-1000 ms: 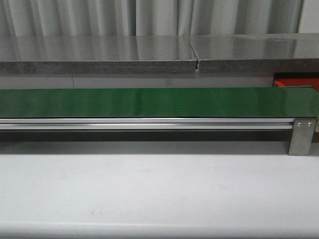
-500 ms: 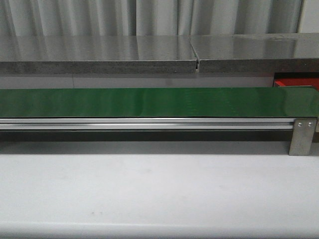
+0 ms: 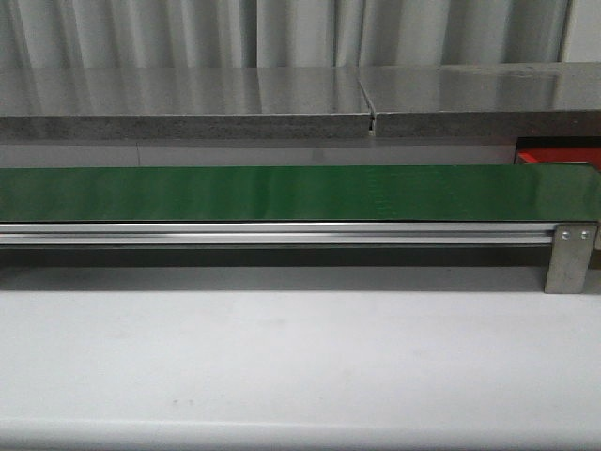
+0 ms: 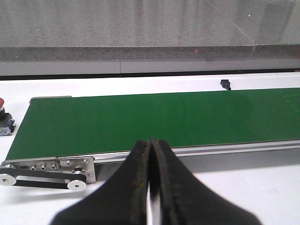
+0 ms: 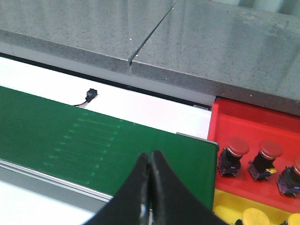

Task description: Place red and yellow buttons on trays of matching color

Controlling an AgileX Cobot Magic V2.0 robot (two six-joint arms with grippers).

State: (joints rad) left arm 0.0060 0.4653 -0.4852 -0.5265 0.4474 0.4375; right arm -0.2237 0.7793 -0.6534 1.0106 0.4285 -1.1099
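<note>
Nearest, both claws are idle. The left claw has its jaws pressed together on nothing, hanging over the tabletop just short of the green belt. The right claw is likewise pressed shut and empty, at the belt's right end.

Next out, the belt itself is bare in all three views: no button rides on it. A faint comb-like seam shows on it in the right wrist view. At the belt's left end, on the tabletop, one red-capped button sits at the frame edge, only partly visible; whether it is a task piece or a belt control cannot be told.

Further, off the right end of the belt, the red tray holds three red buttons standing upright in a row, the third cut off by the frame. Just beside it on the near side lies a yellow tray with yellow buttons on it; only a corner shows, so the count is unclear. In the front view only a sliver of red tray peeks out behind the belt's end.

Farthest, a grey stone ledge runs behind everything.

Judgement: several buttons are already sorted by colour and none visibly mismatched. With the belt bare and both claws empty, the robot looks to be waiting for the next piece, or finished; the pictures cannot settle which.
</note>
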